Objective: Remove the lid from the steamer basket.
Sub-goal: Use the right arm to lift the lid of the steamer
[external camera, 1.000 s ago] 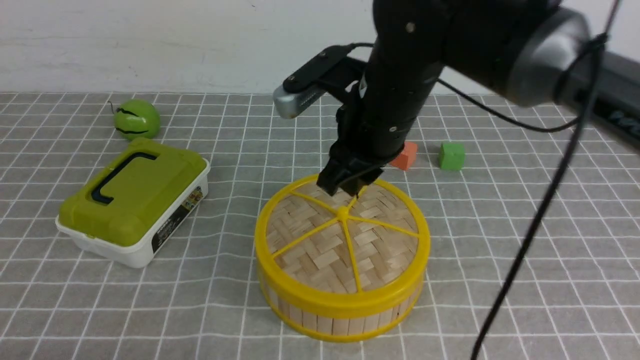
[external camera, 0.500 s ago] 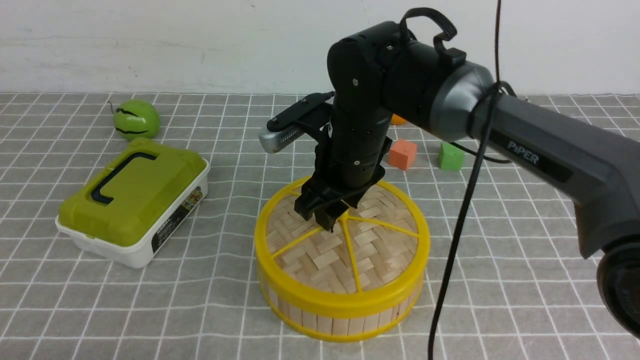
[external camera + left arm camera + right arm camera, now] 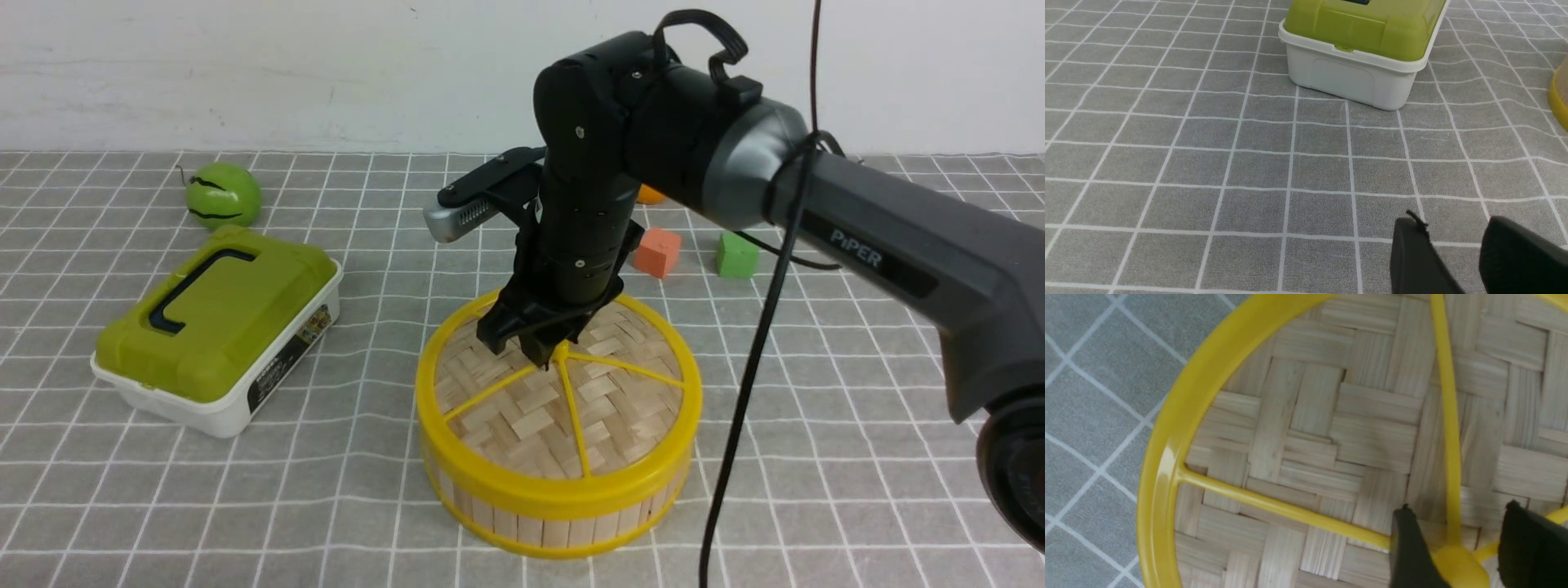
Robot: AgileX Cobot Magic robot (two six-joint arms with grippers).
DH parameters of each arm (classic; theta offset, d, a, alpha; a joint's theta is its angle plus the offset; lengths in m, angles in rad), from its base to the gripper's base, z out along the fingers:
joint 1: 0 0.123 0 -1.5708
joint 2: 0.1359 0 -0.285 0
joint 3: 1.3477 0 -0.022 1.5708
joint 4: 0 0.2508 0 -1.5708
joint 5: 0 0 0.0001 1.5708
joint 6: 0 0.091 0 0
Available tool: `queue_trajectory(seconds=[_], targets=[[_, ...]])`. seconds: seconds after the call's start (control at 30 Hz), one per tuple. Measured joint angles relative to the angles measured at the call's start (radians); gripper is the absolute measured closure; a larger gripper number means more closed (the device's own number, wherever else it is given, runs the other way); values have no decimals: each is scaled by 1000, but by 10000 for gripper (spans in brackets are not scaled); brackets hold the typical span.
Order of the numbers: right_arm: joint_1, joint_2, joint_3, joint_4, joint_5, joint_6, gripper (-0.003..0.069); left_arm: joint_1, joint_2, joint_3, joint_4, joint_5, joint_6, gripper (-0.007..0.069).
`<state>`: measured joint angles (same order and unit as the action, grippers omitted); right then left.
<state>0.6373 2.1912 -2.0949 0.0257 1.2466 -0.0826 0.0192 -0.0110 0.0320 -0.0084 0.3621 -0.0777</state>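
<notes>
Black right arm [image 3: 898, 269], grey collar [image 3: 739, 167], white PiPER lettering [image 3: 855, 248], hanging black cable [image 3: 747, 392], silver-fronted wrist camera [image 3: 459, 216], black two-fingered hand [image 3: 518, 349]

A grey white-gridded cloth [image 3: 816, 392] is covering the worktop. A white rectangular plastic box with an olive-green lid [image 3: 216, 331] is sitting near the left edge. A round green ball with black streaks [image 3: 223, 194] is lying toward the far left corner. A small orange cube [image 3: 658, 252] and a small green cube [image 3: 737, 255] are resting apart toward the far edge.
</notes>
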Motion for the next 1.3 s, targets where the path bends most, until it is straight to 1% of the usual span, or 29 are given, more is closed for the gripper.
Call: queue_trajectory(seconds=[0.23, 1.07, 1.3], targets=[[0, 0, 0, 0, -1, 20, 362, 0, 0, 0, 0, 0, 0, 386], [0, -16, 7, -6, -4, 22, 362, 0, 0, 0, 0, 0, 0, 386], [-39, -71, 78, 34, -3, 4, 362, 0, 0, 0, 1, 0, 0, 386]])
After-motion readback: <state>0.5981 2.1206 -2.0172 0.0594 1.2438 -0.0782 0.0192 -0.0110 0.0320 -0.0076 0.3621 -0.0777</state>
